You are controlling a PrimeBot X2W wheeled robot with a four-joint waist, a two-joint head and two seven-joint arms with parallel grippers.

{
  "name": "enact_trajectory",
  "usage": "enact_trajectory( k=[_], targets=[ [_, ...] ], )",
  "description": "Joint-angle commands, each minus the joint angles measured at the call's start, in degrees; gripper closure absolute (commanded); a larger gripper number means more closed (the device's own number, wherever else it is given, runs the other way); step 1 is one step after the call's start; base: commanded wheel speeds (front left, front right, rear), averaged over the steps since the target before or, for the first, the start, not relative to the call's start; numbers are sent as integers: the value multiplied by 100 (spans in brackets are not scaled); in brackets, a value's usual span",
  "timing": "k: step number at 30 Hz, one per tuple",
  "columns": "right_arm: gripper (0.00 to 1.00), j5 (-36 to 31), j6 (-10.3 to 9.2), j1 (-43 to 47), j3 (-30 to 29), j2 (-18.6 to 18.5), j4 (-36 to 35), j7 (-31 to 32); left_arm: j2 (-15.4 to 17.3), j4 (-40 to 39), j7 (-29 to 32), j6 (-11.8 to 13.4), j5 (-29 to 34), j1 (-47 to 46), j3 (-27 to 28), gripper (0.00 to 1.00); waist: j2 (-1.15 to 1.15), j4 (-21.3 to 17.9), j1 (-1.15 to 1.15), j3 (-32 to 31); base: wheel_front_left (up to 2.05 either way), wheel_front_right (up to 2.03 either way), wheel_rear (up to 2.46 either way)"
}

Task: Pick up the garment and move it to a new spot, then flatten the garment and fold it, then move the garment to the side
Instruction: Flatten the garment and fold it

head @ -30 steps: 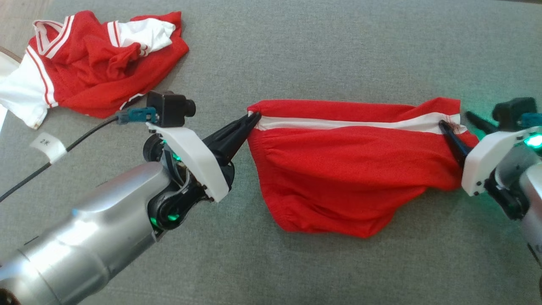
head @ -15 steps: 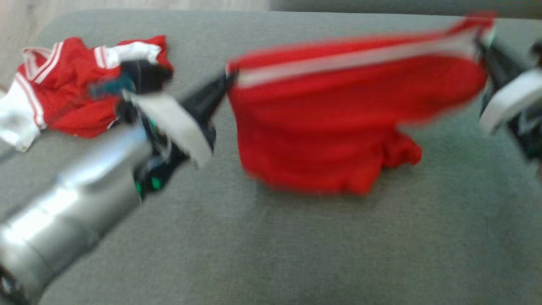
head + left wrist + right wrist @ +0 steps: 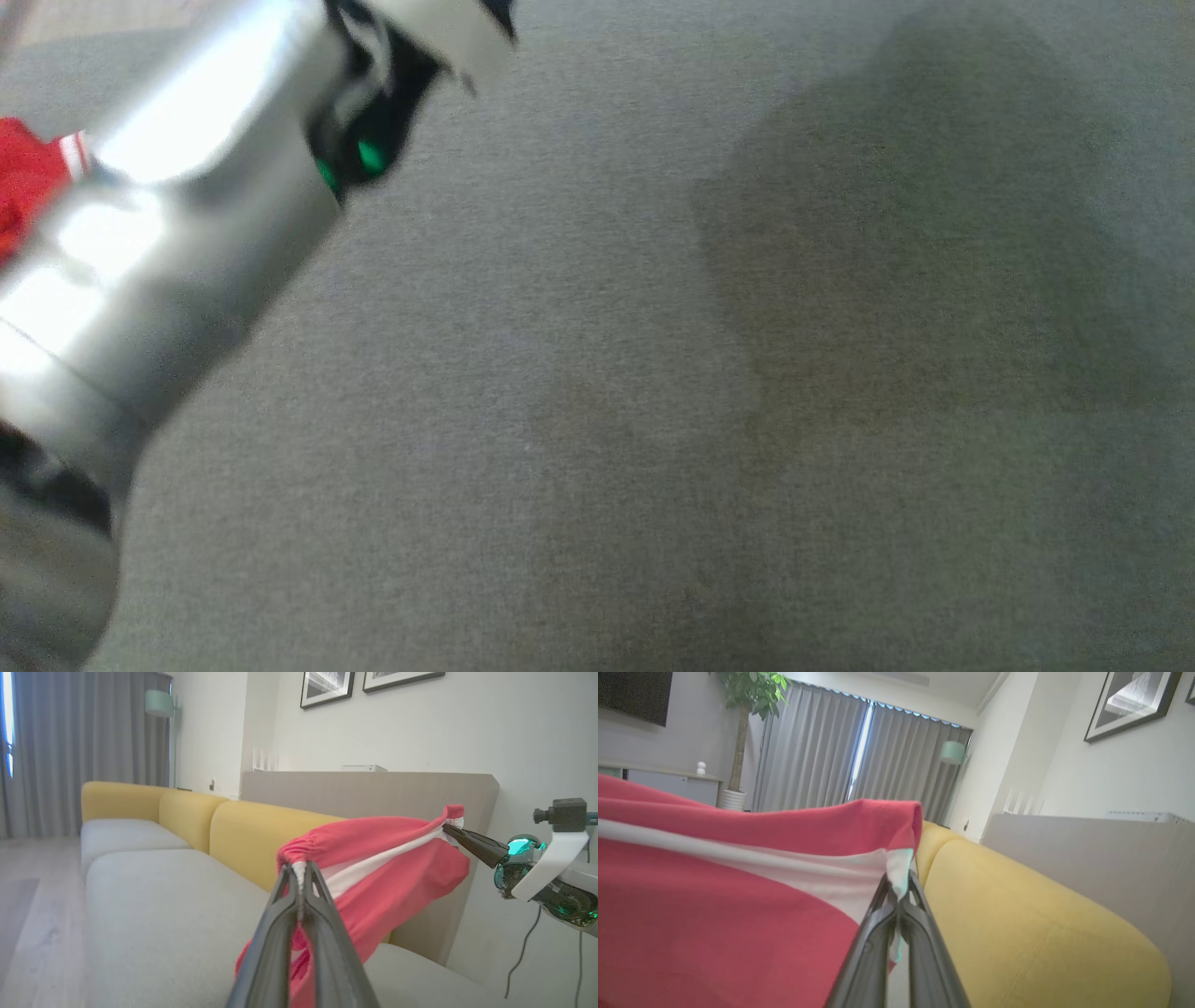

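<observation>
Left hand point(image 3: 299, 870) pinched shut on one end of the red shorts point(image 3: 383, 877), right hand point(image 3: 899, 891) pinched shut on the other end. The shorts hang stretched between them above the sofa seat point(image 3: 163, 896). Pickup looks done; set-down, flatten, fold and move aside are left.

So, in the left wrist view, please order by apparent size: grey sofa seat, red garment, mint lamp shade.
1. Grey fabric sofa seat
2. Red white-striped garment, enlarged by nearness to the camera
3. Mint-green lamp shade
</observation>
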Motion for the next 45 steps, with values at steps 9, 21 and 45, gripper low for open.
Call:
enact_trajectory(
  k=[9,21,45],
  targets=[
    [100,438,-5,2743,-449,-36,-650,-53,149,-791,-56,11,1084,2568,688,100,0,-204,0,22,0,0,0],
    [100,-181,-5,6359,-2675,546,-2899,223,202,-1882,-57,148,2604,5890,1340,100,0,-127,0,-631,0,0,0],
    [100,-865,-5,5554,-3204,1050,-3785,2353,-722,-1606,603,39,1874,4151,1565,100,0,468,0,310,0,0,0]
  ],
)
